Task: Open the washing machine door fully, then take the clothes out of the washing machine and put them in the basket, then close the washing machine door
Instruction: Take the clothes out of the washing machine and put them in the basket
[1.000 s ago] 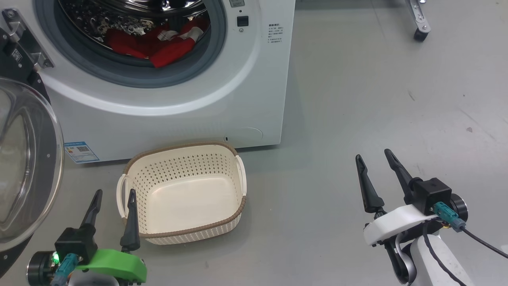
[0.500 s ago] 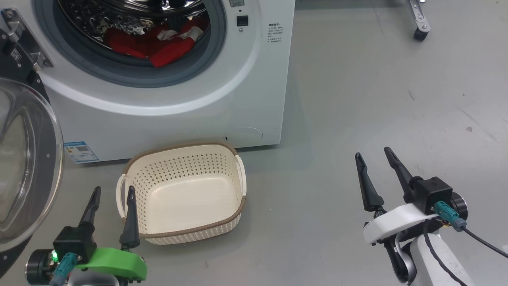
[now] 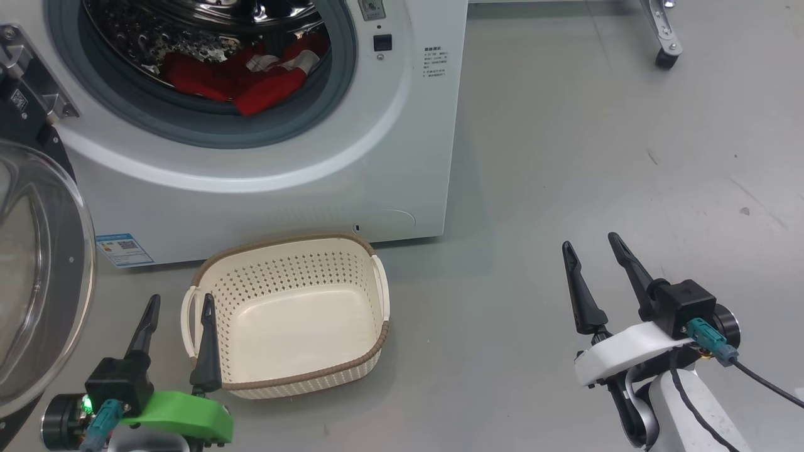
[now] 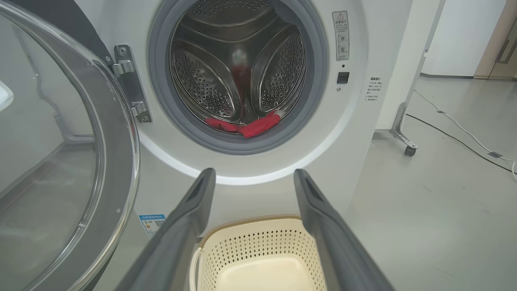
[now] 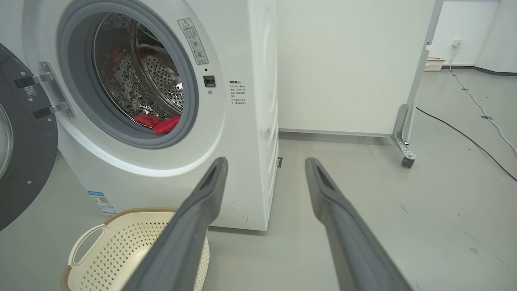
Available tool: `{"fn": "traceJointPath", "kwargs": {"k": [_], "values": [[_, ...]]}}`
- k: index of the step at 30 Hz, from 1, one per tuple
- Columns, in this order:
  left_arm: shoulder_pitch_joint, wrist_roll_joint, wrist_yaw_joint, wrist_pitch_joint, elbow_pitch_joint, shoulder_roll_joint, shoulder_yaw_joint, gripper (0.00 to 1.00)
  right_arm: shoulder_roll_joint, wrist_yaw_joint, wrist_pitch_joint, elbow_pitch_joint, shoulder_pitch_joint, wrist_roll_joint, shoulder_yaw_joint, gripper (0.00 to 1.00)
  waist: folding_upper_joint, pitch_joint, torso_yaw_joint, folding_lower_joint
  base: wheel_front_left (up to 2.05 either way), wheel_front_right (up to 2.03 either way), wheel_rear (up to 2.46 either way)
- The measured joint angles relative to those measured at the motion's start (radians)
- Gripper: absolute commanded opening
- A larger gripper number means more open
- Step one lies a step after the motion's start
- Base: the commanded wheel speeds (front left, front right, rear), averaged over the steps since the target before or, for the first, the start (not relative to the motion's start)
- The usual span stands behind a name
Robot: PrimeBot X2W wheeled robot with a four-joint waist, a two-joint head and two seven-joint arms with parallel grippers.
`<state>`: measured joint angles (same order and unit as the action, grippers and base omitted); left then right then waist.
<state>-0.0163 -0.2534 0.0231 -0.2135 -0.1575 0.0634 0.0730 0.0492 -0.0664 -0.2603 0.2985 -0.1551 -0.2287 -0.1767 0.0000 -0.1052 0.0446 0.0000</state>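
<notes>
The white washing machine stands at the upper left, its steel drum exposed. Its door hangs swung wide open at the far left, glass bowl facing out. Red clothes with white bands lie at the drum's bottom, also seen as clothes and clothes. The cream basket sits empty on the floor in front of the machine. My left gripper hovers open by the basket's left handle. My right gripper stands open over bare floor to the right, holding nothing.
A white panel on a castor leg stands behind right of the machine. Cables run across the grey floor further right. A blue sticker marks the machine's lower left front. Open floor lies right of the machine.
The head view has shifted a little, so machine and basket sit slightly lower. Both grippers keep their places and stay open.
</notes>
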Motion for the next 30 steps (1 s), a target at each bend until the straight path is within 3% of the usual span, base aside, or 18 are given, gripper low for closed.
{"fn": "traceJointPath", "kwargs": {"k": [17, 30], "values": [[0.000, 0.010, 0.008, -0.001, 0.001, 0.001, 0.010, 1.00, 0.000, 0.000, 0.000, 0.002, 0.000, 0.000, -0.001, 1.00, 0.0000, 0.004, -0.001, 0.0000, 1.07, -1.06, 0.00], [0.000, 0.010, 0.012, -0.001, 0.001, 0.001, 0.015, 1.00, 0.000, 0.000, 0.000, 0.005, 0.000, -0.001, -0.001, 1.00, 0.0000, 0.006, -0.002, 0.0000, 0.56, -0.56, 0.00]]}}
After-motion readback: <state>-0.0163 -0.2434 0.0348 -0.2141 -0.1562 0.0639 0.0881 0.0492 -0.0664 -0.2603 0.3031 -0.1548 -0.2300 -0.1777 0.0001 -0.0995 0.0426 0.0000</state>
